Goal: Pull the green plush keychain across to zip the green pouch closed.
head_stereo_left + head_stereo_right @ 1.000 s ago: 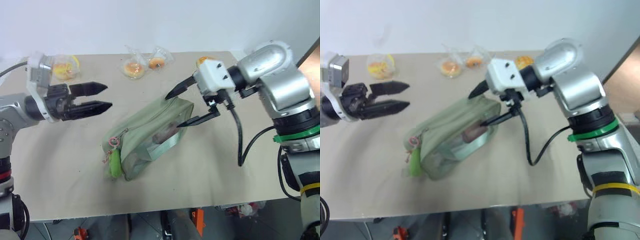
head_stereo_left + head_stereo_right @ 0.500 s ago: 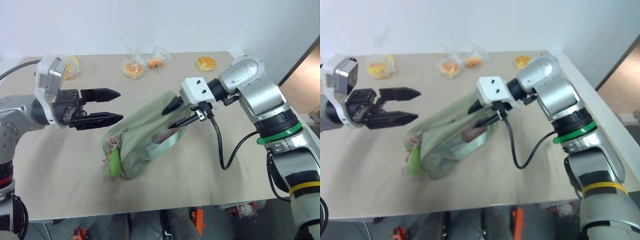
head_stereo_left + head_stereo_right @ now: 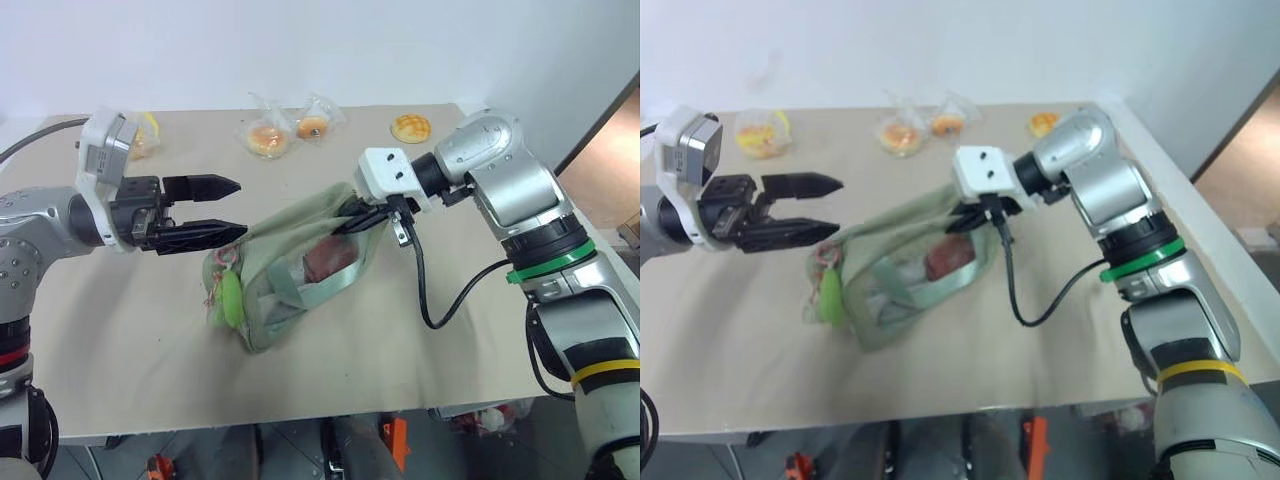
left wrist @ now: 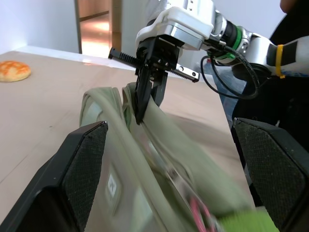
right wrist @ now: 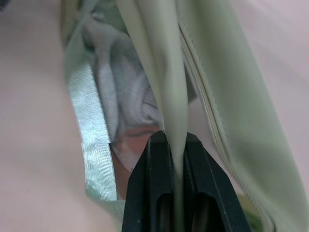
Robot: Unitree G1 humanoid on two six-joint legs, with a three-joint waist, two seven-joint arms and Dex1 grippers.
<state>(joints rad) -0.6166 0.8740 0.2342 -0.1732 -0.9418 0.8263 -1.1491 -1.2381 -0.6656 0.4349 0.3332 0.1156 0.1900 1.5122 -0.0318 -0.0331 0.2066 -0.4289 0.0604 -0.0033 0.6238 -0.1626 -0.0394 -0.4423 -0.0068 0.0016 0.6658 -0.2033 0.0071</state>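
Note:
The green pouch (image 3: pixel 300 270) lies slanted in the middle of the table, with a reddish item showing through its clear side panel. My right gripper (image 3: pixel 350 220) is shut on a fold of fabric at the pouch's upper right end, and the right wrist view shows that fold (image 5: pixel 171 96) pinched between the fingers. The green plush keychain (image 3: pixel 232 300) hangs with its pink ring at the pouch's lower left end. My left gripper (image 3: pixel 240 208) hovers open just above and left of that end, touching nothing. Through the left wrist view the pouch (image 4: pixel 169 145) stretches away to my right gripper (image 4: pixel 145 104).
Two clear-wrapped buns (image 3: pixel 268 138) (image 3: pixel 315 125) lie at the back of the table. A bare bun (image 3: pixel 412 127) sits at the back right and a yellow packet (image 3: pixel 143 143) at the back left. The table's front edge (image 3: pixel 300 425) runs below the pouch.
My right gripper has closed on the pouch's upper right end and drawn the fabric taut, so the pouch has bunched and shifted. The left gripper has stayed open and moved slightly right.

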